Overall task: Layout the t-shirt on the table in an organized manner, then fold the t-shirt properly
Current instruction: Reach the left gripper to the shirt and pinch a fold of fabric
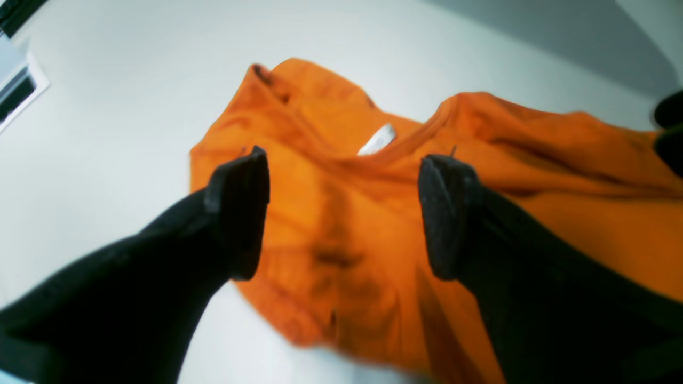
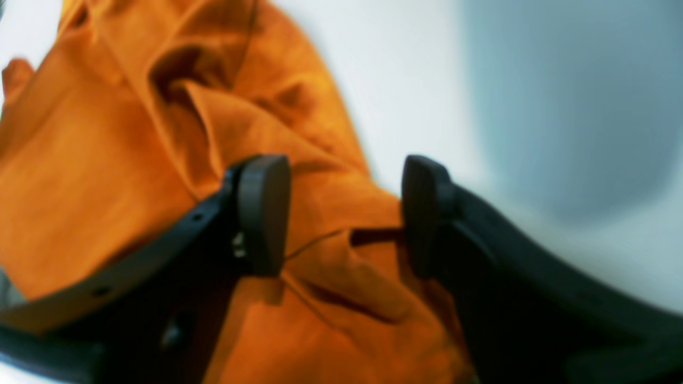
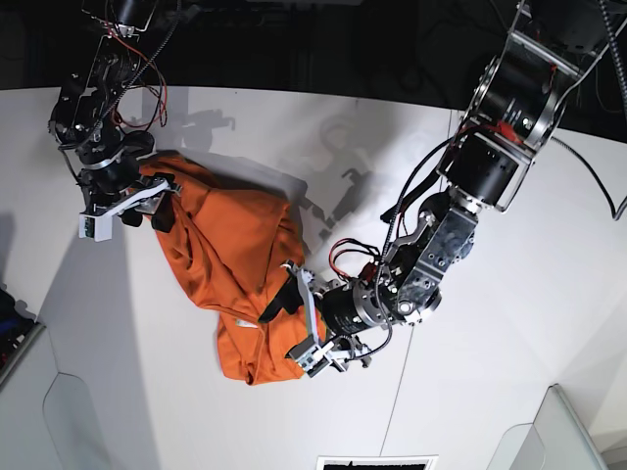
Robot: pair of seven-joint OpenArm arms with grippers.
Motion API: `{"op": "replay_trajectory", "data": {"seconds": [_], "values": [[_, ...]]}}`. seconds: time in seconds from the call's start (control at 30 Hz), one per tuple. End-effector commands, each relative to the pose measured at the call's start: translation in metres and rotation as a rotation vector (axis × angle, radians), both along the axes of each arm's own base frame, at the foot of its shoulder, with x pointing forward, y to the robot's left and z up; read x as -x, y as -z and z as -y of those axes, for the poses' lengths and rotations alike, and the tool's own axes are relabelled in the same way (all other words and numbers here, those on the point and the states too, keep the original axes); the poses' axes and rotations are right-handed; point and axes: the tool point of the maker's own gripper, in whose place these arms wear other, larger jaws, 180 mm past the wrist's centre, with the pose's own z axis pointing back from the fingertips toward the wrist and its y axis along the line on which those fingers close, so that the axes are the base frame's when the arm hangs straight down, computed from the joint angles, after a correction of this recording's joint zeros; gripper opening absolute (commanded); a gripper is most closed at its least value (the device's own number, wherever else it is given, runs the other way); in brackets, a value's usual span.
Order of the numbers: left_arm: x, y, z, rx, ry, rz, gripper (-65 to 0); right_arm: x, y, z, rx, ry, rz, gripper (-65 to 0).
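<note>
The orange t-shirt (image 3: pixel 235 255) lies crumpled in a heap on the white table (image 3: pixel 127 372). In the left wrist view the t-shirt (image 1: pixel 347 240) shows its collar and white neck label (image 1: pixel 377 140). My left gripper (image 1: pixel 347 160) hovers open just above that collar area, at the heap's lower right edge in the base view (image 3: pixel 294 328). My right gripper (image 2: pixel 344 170) is open too, with a fold of the t-shirt (image 2: pixel 106 160) lying between its spread fingers. It sits at the heap's upper left end (image 3: pixel 165 203).
A thin dark seam (image 3: pixel 397 411) runs across the table below the left arm. Clear plastic bins stand at the lower left (image 3: pixel 20 362) and lower right (image 3: pixel 554 431) corners. A dark vent-like panel (image 3: pixel 377 462) sits at the bottom edge.
</note>
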Motion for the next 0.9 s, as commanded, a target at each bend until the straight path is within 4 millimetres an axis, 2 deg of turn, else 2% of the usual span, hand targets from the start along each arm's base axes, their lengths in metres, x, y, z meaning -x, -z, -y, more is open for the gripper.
{"op": "replay_trajectory", "data": {"seconds": [0.0, 0.17, 0.33, 0.5, 0.6, 0.67, 0.8, 0.87], "values": [[-0.018, -0.027, 0.004, 0.040, -0.002, 0.062, -19.4, -0.011, -0.015, -0.008, -0.012, -0.021, 0.059, -31.6], [-0.028, -0.009, 0.022, 0.043, 0.013, -0.014, -19.4, -0.012, -0.014, -0.021, -0.019, -0.045, 0.056, -31.7], [-0.020, 0.010, 0.037, 0.067, 0.011, -0.073, -19.5, -0.011, -0.013, -0.022, -0.015, -0.048, 0.052, -34.1], [-0.018, 0.010, 0.042, 0.079, 0.016, -0.079, -19.7, -0.011, -0.013, -0.023, -0.018, -0.047, 0.053, -45.1], [-0.018, 0.006, 0.045, 0.093, 0.018, -0.076, -20.0, -0.011, -0.012, -0.023, -0.017, -0.047, 0.051, -45.7], [-0.016, 0.006, 0.050, 0.096, 0.024, -0.080, -24.7, -0.011, -0.012, -0.024, -0.017, -0.047, 0.051, -45.7], [-0.011, 0.006, 0.060, 0.107, 0.035, -0.089, -47.9, -0.011, -0.012, -0.024, -0.019, -0.047, 0.051, -46.2], [-0.010, 0.006, 0.064, 0.114, 0.042, -0.091, -54.0, -0.011, -0.012, -0.024, -0.019, -0.047, 0.051, -52.7]]}}
